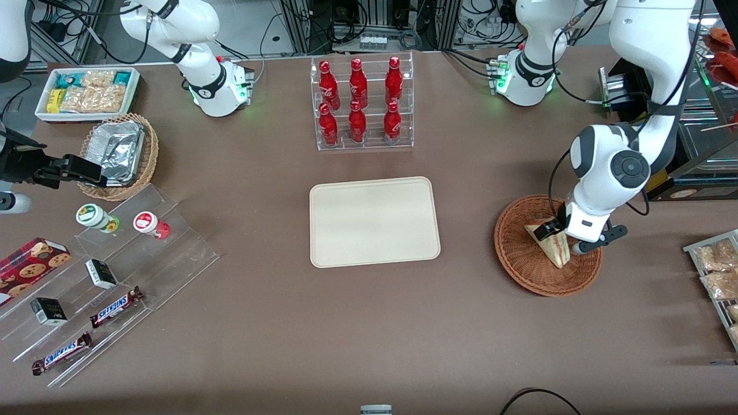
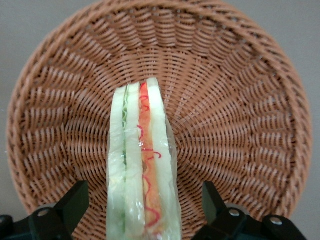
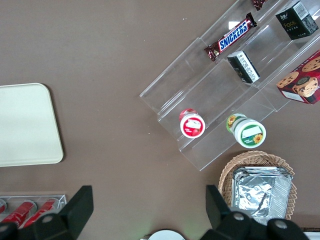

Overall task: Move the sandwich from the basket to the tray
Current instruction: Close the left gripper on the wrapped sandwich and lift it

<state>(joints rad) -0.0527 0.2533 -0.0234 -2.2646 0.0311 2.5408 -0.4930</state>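
**Jaws straddle the sandwich in the basket**

The sandwich (image 2: 142, 165) lies in the reddish-brown wicker basket (image 1: 519, 259), which sits toward the working arm's end of the worktop. The gripper (image 2: 145, 207) is low over the basket with its jaws spread wide, one finger (image 2: 75, 202) on each side of the wedge and neither touching it, so nothing is held yet.

The wedge stands on edge, its bread slices and its pink and green filling facing up through clear wrap. It looks light and soft: the bread would likely crush under a hard squeeze, and the film may be slippery. The best hold seems to be across the two flat bread faces near the wide end, closing gently until the wrap just gives.

The cream tray (image 1: 323, 253) lies at the middle of the worktop, well apart from the basket, with nothing on it.
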